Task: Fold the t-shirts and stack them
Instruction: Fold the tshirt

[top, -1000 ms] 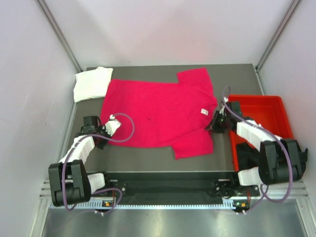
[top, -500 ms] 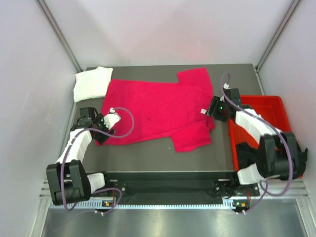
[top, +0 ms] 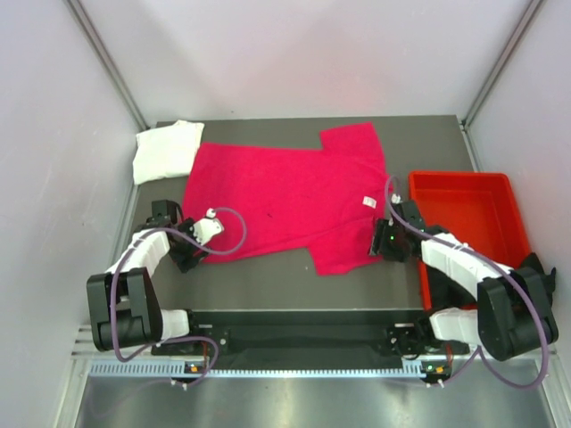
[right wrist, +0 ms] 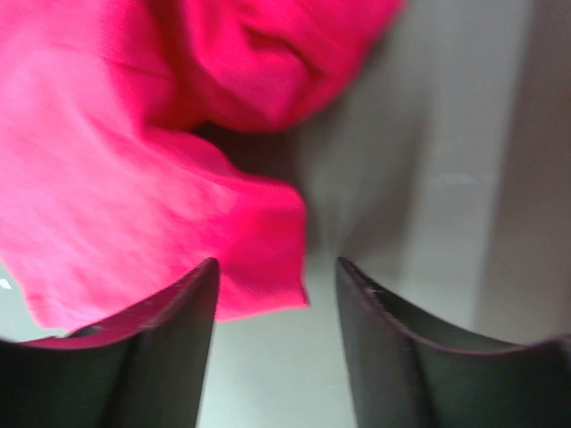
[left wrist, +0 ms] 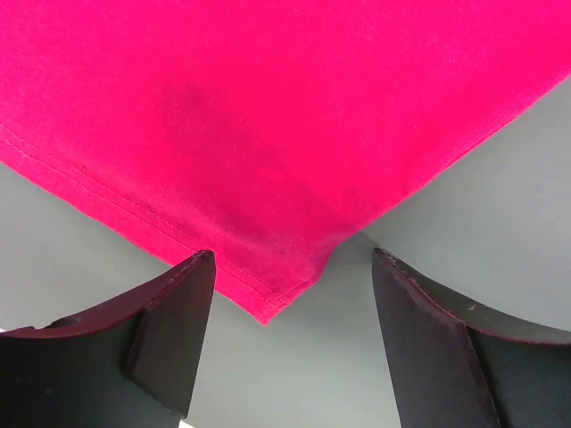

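Just now both claws have let go. At far left, one folded white t-shirt [top: 166, 152] sits on the bench [top: 268, 278]. The left claw [left wrist: 293, 266], released, frames the hem corner of the one magenta t-shirt [top: 285, 192], which lies spread out mid-bench. The right claw [right wrist: 277, 267], likewise released, has dropped the near sleeve. Spreading looks done, so folding likely comes next. One red bin [top: 473, 209] stands at right.

The pink t-shirt [top: 285, 201] covers the middle of the table [top: 268, 285], leaving a bare strip open along the lower edge and a narrower one along the top. The white t-shirt [top: 165, 150] fills the upper left corner; the red bin [top: 473, 209] blocks the right side.
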Controlling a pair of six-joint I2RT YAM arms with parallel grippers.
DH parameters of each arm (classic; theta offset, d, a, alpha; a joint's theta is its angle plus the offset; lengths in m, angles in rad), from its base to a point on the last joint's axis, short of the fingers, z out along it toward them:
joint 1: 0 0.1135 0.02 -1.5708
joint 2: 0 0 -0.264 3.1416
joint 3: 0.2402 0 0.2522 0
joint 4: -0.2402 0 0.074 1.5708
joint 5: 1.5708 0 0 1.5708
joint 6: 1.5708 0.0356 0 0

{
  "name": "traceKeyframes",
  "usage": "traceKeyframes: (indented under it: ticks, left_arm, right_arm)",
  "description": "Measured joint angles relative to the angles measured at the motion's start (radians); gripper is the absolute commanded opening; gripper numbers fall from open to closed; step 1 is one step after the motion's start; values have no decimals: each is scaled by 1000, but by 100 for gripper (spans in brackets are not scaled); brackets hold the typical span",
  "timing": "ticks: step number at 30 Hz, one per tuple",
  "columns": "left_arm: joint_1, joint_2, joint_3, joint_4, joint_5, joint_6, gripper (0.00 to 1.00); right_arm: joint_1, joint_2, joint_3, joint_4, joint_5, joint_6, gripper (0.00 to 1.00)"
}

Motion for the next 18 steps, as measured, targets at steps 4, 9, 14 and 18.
traceKeyframes:
  ticks: [4, 9, 14, 18]
  left_arm:
    - [0, -13, -16, 26, 4, 1, 74]
    - [0, 5, -22, 102, 16, -35, 37]
    - [0, 16, -47, 178, 38, -67, 0]
    - [1, 15, -60, 233, 33, -109, 0]
  right_arm:
    - [1, 19, -10, 65, -19, 2, 26]
    - [1, 21, -35, 89, -53, 18, 0]
    - [8, -118, -69, -13, -76, 47, 0]
    - [21, -346, -83, -128, -104, 93, 0]
